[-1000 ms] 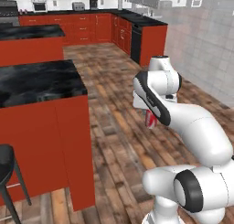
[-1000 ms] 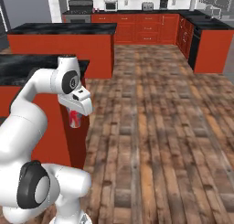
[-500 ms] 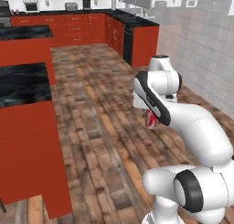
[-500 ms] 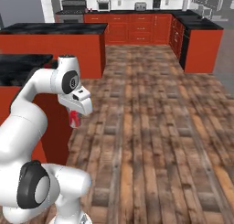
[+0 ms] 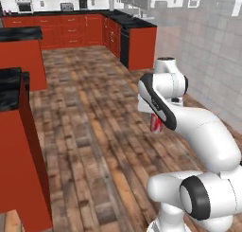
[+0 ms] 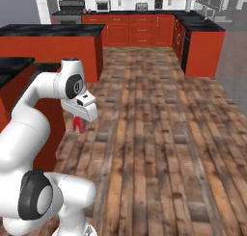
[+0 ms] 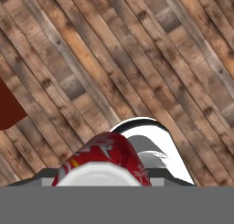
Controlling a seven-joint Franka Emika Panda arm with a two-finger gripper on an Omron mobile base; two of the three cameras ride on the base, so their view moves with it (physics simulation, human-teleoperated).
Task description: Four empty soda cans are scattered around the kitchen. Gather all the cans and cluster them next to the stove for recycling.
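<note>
Holding: the tool (image 5: 156,124) is closed on a red soda can (image 5: 156,124), carried upright in the middle of the left base view, tucked under the white arm.
Can from the right: soda can (image 6: 78,125) hangs at centre left, just below the wrist, above the wood floor (image 6: 159,134).
Can up close: in the hand view its silvery top and red wall (image 7: 107,159) sit at bottom centre, with diagonal floor planks behind.
Stove: grey range (image 6: 71,11) at the upper left of the right base view, far back against the rear wall, well apart from the can.
Near edge, left: red island with black counter (image 5: 12,89) fills the left side of the left base view; its corner stands apart from the arm.
Near edge, right base view: island end (image 6: 19,69) sits close behind the arm at centre left.
Far edge: red cabinet run with black counter (image 6: 205,25) at the upper right.
Open room: a broad lane of bare floor runs from the arm toward the rear cabinets.
</note>
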